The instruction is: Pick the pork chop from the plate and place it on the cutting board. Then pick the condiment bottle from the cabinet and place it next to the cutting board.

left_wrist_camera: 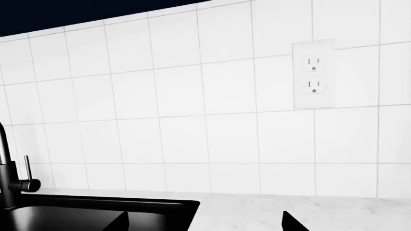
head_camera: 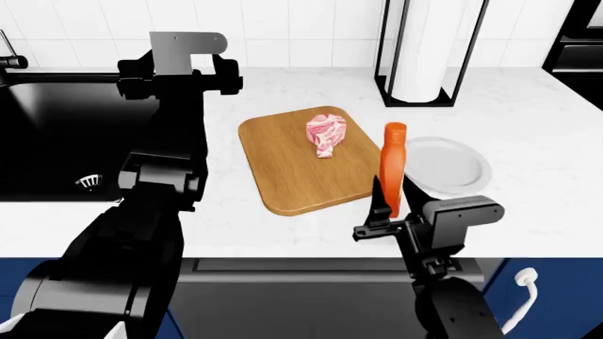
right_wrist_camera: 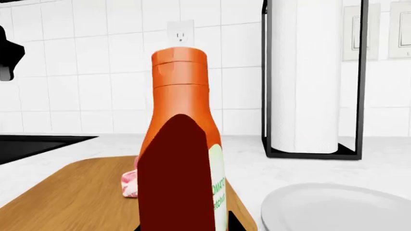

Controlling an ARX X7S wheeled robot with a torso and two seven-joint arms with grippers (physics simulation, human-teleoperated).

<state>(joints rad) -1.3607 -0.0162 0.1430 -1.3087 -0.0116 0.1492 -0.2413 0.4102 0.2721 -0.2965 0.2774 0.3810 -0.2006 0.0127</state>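
The pork chop (head_camera: 326,134) lies on the far part of the wooden cutting board (head_camera: 296,169); a bit of it shows behind the bottle in the right wrist view (right_wrist_camera: 130,183). The orange-red condiment bottle (head_camera: 393,159) stands upright at the board's right edge, between the board and the empty pale plate (head_camera: 457,166). My right gripper (head_camera: 391,205) is shut on the bottle's lower part, a finger on each side; the bottle (right_wrist_camera: 183,144) fills the right wrist view. My left gripper (left_wrist_camera: 205,226) is open and empty, held high near the sink, facing the tiled wall.
A white paper-towel roll in a black wire stand (head_camera: 428,49) stands behind the plate. A black sink (head_camera: 56,134) with a black faucet (left_wrist_camera: 9,168) is at the left. A wall outlet (left_wrist_camera: 313,74) is on the tiles. A dark oven (head_camera: 580,35) is at the far right.
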